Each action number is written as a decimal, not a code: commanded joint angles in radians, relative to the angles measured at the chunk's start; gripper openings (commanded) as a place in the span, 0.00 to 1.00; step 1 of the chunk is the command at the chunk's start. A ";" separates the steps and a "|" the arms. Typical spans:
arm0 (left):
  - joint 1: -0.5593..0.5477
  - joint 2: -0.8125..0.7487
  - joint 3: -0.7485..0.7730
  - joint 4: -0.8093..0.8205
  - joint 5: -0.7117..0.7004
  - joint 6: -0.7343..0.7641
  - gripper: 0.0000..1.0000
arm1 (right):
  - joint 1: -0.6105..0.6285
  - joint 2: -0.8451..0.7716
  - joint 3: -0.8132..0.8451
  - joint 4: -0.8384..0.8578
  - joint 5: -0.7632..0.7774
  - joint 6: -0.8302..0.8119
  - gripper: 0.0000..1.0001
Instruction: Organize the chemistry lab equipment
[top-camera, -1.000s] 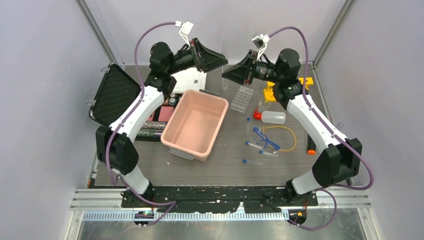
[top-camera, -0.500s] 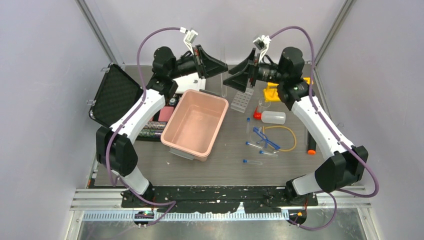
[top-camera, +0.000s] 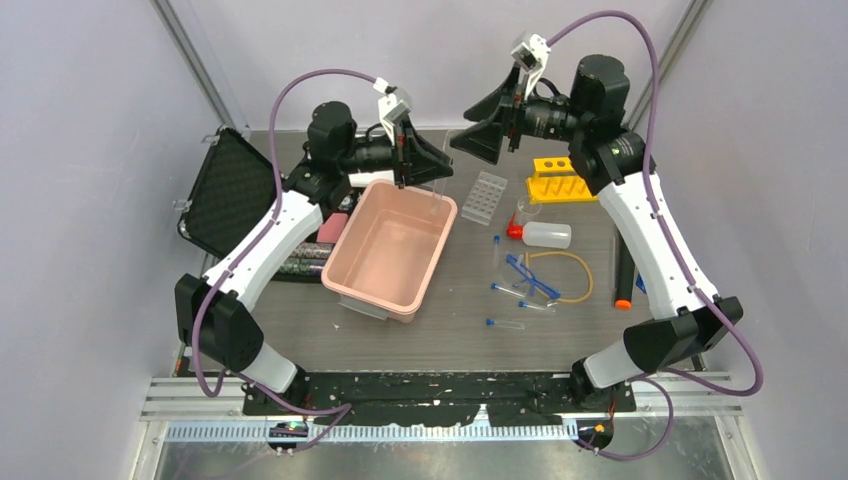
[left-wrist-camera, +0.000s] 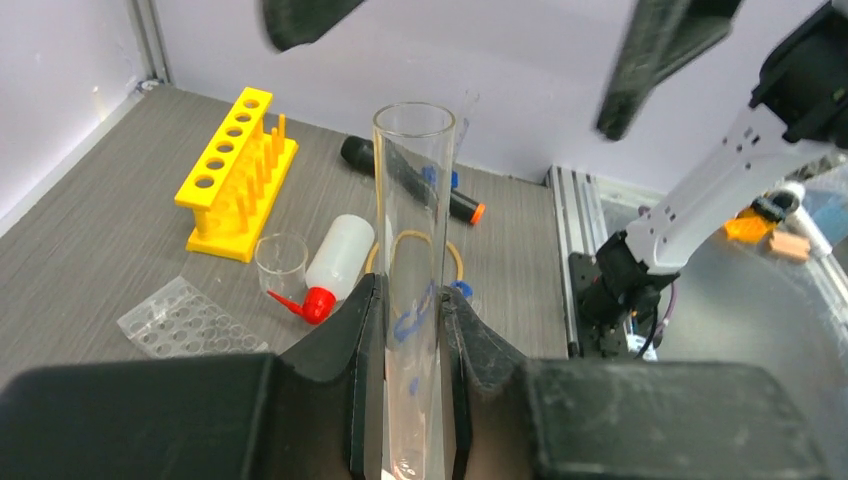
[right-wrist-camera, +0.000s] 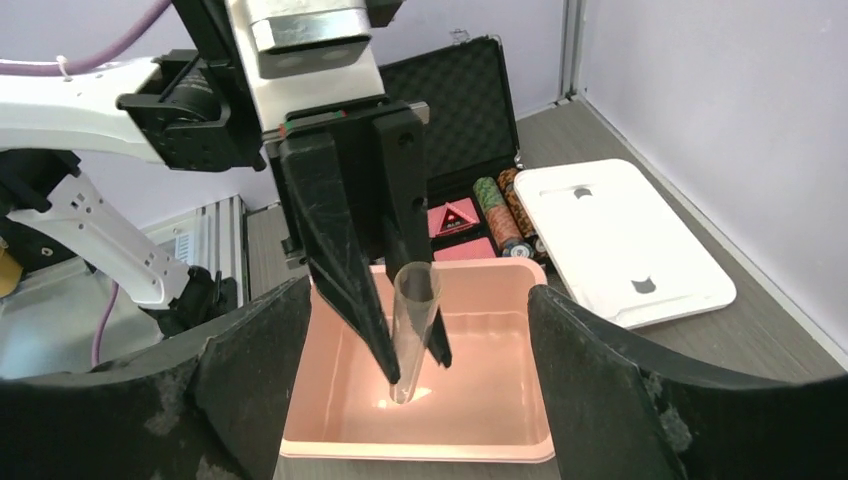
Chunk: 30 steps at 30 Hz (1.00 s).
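Observation:
A large clear test tube (left-wrist-camera: 412, 250) stands upright between the pads of my left gripper (left-wrist-camera: 410, 320), which is shut on it. In the top view the left gripper (top-camera: 432, 172) holds it over the back right corner of the pink tub (top-camera: 348, 235). The right wrist view shows the tube (right-wrist-camera: 412, 330) hanging above the tub's floor. My right gripper (top-camera: 480, 135) hangs open and empty, raised at the back and facing the left one. On the table to the right lie the clear tube tray (top-camera: 485, 195), yellow tube rack (top-camera: 565, 185), squeeze bottle (top-camera: 545, 235), blue safety glasses (top-camera: 530, 278), yellow tubing (top-camera: 575, 270) and a blue-capped test tube (top-camera: 505, 323).
An open black case (top-camera: 228, 190) sits at the left. The tub's white lid (right-wrist-camera: 620, 240) lies behind the tub. A black marker with an orange cap (top-camera: 622, 285) lies near the right edge. A small clear cup (left-wrist-camera: 280, 265) stands by the bottle's red cap.
The left jaws closed on the clear tube while the right jaws let go of it. The right gripper rose and drew back; the left carried the tube down over the tub.

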 joint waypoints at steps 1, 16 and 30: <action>-0.022 -0.042 0.040 -0.116 0.023 0.178 0.00 | 0.028 0.045 0.076 -0.161 0.018 -0.095 0.82; -0.066 -0.049 0.083 -0.311 -0.011 0.375 0.00 | 0.066 0.065 0.116 -0.286 0.074 -0.214 0.30; -0.028 -0.062 0.130 -0.451 -0.164 0.409 0.84 | -0.089 0.069 0.178 -0.339 0.127 -0.250 0.05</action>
